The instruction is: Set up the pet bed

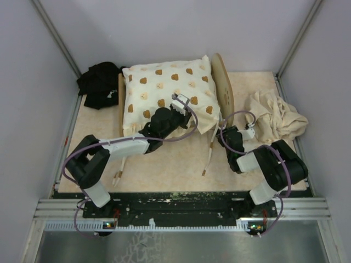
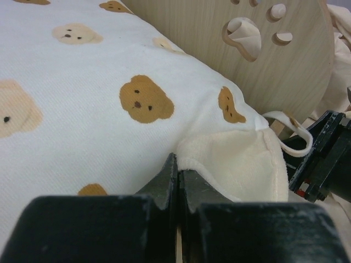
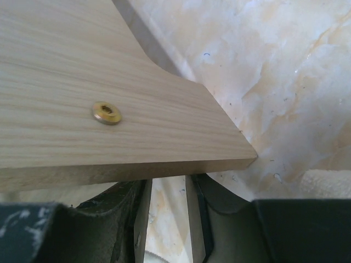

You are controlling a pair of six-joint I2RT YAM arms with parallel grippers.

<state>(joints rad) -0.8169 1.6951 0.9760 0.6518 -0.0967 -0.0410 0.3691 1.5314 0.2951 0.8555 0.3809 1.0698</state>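
The pet bed's light-wood frame (image 1: 122,104) lies across the back of the table, its rounded headboard (image 1: 222,82) at the right. The paw-print cutout shows in the headboard (image 2: 274,49) in the left wrist view. A cream cushion with brown bear prints (image 1: 164,90) covers the frame. My left gripper (image 1: 182,111) reaches over the cushion's near edge, and its jaws (image 2: 180,164) are shut on the hem of the cream frill (image 2: 236,159). My right gripper (image 1: 222,134) is at the bed's near right corner. It (image 3: 167,183) stands open just below the edge of a wooden panel (image 3: 109,82), nothing between the fingers.
A crumpled beige cloth (image 1: 277,118) lies at the right of the table. A black cloth (image 1: 101,82) sits at the back left corner. Two thin tie straps (image 1: 208,159) trail from the cushion toward the near edge. Grey walls close in both sides and the back.
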